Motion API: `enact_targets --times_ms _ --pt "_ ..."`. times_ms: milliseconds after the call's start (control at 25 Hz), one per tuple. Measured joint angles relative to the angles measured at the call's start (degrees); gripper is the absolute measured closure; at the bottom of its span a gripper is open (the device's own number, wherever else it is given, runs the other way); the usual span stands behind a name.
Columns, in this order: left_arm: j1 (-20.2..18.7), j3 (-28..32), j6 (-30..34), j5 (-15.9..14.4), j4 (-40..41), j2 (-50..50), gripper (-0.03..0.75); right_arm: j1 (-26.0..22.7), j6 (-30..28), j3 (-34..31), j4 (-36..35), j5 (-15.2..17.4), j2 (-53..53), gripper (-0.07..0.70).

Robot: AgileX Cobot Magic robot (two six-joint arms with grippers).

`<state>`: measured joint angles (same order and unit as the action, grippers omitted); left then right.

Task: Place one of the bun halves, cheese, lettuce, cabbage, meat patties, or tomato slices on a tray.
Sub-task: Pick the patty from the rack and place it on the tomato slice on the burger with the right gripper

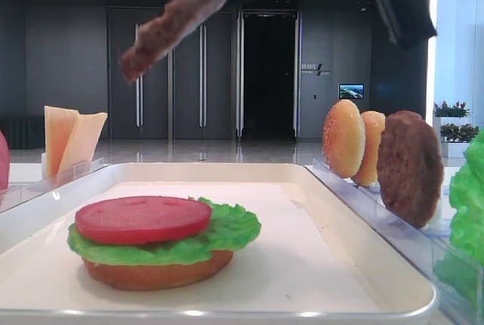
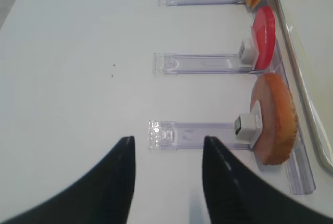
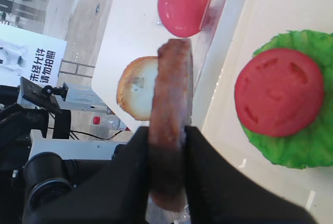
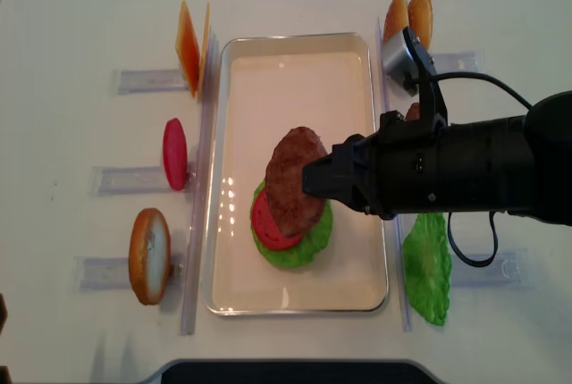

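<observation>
Right wrist view shows the right arm's black fingers (image 3: 195,172) pinching a dark brown grainy round patty (image 3: 169,114) by its edge, above the cream-white rimmed tray (image 4: 295,54), seemingly to top the red tomato slice (image 4: 264,221). The left fingers (image 2: 125,156) hang spread over the tabletop (image 2: 78,52).

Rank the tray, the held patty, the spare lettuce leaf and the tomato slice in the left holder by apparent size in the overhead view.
1. Tray, largest.
2. Spare lettuce leaf and held patty: unsure, since the patty is raised nearer the camera in the right gripper.
3. Tomato slice, edge-on, smallest.
</observation>
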<state>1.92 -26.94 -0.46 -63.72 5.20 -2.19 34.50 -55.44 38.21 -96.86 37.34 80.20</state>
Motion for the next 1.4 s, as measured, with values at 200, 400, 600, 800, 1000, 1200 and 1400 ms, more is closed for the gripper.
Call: enact_targets --times_ms 200,400,600,800,1000,1200,1400 --pt "0.0 0.0 0.0 0.0 0.0 0.0 0.388 -0.1 -4.9 0.0 -4.3 0.4 4.9 0.465" --pt "0.0 0.0 0.0 0.0 0.0 0.0 0.388 -0.1 -5.9 0.0 -4.9 0.7 8.3 0.465" --pt "0.0 0.0 0.0 0.0 0.0 0.0 0.388 -0.1 -6.3 0.0 -4.9 0.9 9.1 0.465" --pt "0.0 0.0 0.0 0.0 0.0 0.0 0.388 0.4 -6.4 1.9 -4.9 2.0 10.8 0.465" --pt "0.0 0.0 0.0 0.0 0.0 0.0 0.388 1.2 -6.4 3.8 -5.2 3.8 13.3 0.465" --pt "0.0 0.0 0.0 0.0 0.0 0.0 0.388 1.2 -6.4 3.8 -5.2 3.8 15.1 0.465" --pt "0.0 0.0 0.0 0.0 0.0 0.0 0.388 1.2 -6.4 4.6 -5.3 3.7 15.9 0.465"
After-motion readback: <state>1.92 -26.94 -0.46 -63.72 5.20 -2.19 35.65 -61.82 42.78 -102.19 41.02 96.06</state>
